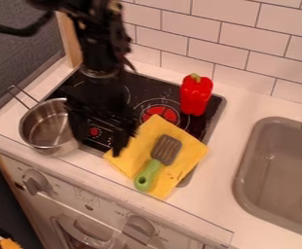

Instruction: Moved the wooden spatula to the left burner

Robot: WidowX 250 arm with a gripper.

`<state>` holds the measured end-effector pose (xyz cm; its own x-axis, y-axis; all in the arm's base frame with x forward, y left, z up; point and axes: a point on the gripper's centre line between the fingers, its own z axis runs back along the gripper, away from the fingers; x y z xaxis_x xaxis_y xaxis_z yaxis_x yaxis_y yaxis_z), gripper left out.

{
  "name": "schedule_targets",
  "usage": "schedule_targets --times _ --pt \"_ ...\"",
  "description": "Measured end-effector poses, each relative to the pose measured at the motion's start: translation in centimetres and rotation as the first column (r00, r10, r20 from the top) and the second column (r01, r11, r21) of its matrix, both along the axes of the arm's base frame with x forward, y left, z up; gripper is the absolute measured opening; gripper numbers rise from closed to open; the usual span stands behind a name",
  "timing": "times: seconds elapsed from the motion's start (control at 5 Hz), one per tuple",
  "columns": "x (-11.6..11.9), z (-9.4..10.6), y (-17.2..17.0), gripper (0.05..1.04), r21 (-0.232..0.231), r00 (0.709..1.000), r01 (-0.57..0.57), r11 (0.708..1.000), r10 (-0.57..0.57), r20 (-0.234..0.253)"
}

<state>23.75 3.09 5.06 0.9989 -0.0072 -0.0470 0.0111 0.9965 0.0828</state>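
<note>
Green-handled spatula with a grey slotted blade lies on the flat yellow cloth; its transfer to the left burner looks undone. The black two-finger end effector is open and empty, with grasping, carrying and releasing left.

The spatula lies on the cloth, handle toward 7 o'clock; the cloth overlaps the stovetop at its 5 o'clock side. Relative to the cloth, the pepper stands on the stovetop at 1 o'clock, the pot at 10 o'clock, the sink at 3 o'clock.
</note>
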Motion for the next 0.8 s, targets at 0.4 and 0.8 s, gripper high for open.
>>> schedule_targets --times 0.4,0.8 --pt "0.0 0.3 -5.3 1.0 0.045 0.988 0.155 0.987 -0.156 0.023" --pt "-0.1 -2.0 -5.8 0.984 0.046 0.988 0.153 0.987 -0.152 -0.036"
